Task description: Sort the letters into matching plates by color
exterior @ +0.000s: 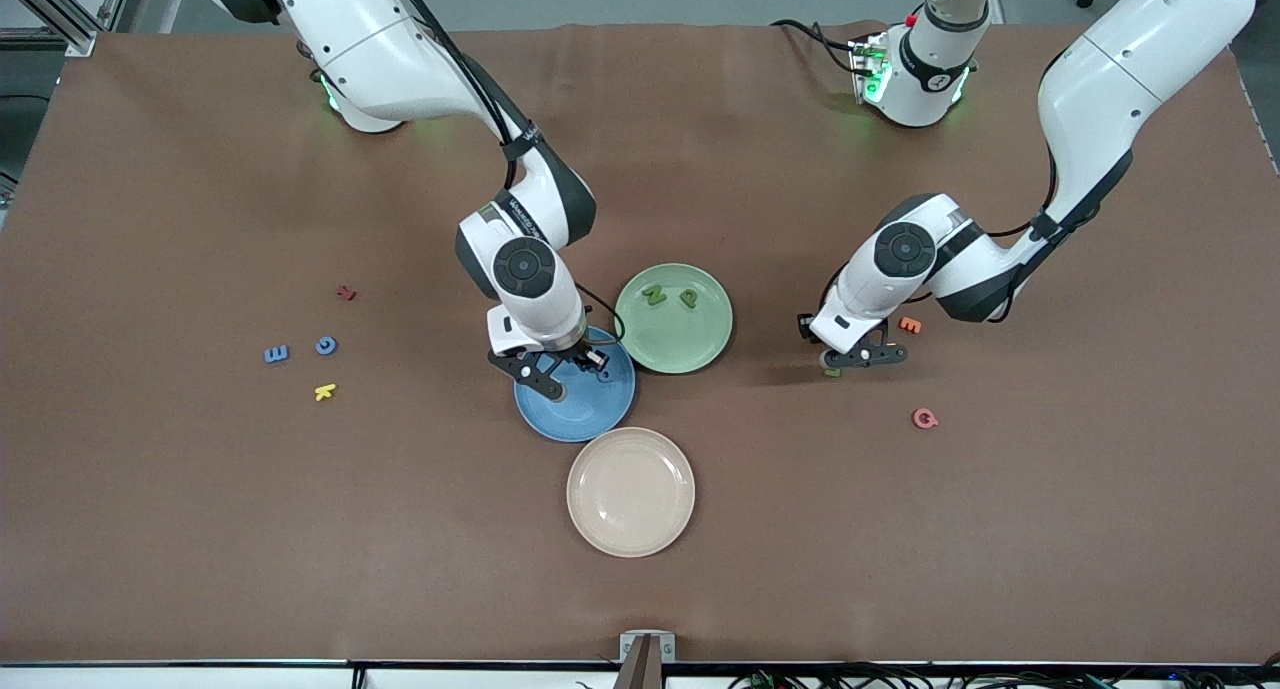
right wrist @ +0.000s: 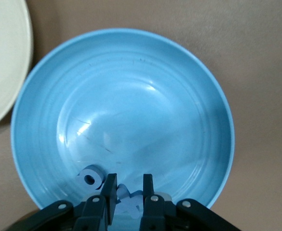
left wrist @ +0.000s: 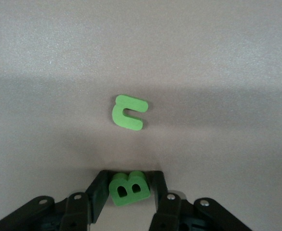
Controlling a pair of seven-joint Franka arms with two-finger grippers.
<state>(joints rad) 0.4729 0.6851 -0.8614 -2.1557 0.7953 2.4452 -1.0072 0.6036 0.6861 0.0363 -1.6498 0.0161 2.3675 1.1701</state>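
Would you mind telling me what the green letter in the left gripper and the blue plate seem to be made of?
Green letter B: likely soft foam, since it is thick, matte and round-edged. Blue plate: probably plastic or glazed ceramic, with a smooth surface, soft glare, faint concentric rings and fine scratches.
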